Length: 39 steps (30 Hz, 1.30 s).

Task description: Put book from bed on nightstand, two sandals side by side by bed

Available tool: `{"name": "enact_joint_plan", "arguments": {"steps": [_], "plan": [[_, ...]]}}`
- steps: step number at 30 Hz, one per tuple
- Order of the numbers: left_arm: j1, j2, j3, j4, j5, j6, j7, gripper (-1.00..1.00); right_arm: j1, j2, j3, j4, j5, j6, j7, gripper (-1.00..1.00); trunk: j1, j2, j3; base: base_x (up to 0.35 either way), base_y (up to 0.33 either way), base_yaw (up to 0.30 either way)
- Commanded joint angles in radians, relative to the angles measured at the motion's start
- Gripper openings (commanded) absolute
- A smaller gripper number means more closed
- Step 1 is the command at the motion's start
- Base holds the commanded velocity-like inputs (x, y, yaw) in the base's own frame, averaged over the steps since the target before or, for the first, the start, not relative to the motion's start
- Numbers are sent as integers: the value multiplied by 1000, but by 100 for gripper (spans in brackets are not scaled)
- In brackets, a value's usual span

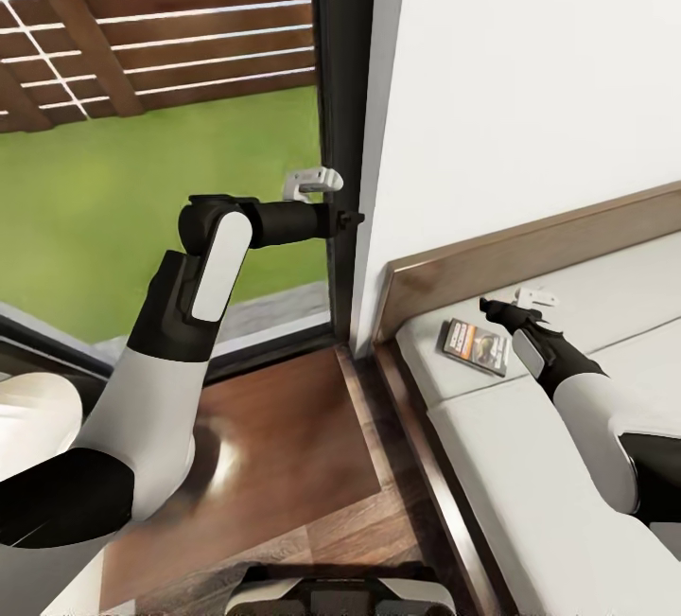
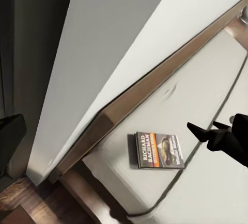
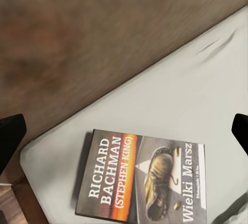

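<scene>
The right tool (image 1: 490,306), jaws open, hovers beside the book (image 3: 142,180) reading "RICHARD BACHMAN (STEPHEN KING)", "Wielki Marsz", on the bed (image 1: 530,465); whether the left tool (image 1: 352,218) is open, I cannot tell.

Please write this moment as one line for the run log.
phase: reaching for book | right gripper: open, beside book, not touching | book: flat on bed near headboard corner | left gripper: raised by window, holding nothing

a bedroom in a home: a low bed (image 1: 530,446) with a dark wood frame and plain off-white mattress sits against a white wall (image 1: 530,77), on a brown plank floor (image 1: 284,465), beside a tall dark-framed window (image 1: 342,77) showing grass and a slatted fence.
</scene>
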Motion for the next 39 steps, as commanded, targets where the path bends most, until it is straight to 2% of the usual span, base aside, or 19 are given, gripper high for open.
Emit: {"name": "enact_joint_plan", "arguments": {"steps": [1,39], "plan": [[-1,0,1,0,-5,4,-5,100,0,0,-1,-2,-5,4,-2,100,0,-2,-3,0,0,0],[0,1,1,0,-4,4,-5,100,0,-1,-2,-5,0,5,-2,100,0,-2,-64,0,0,0]]}}
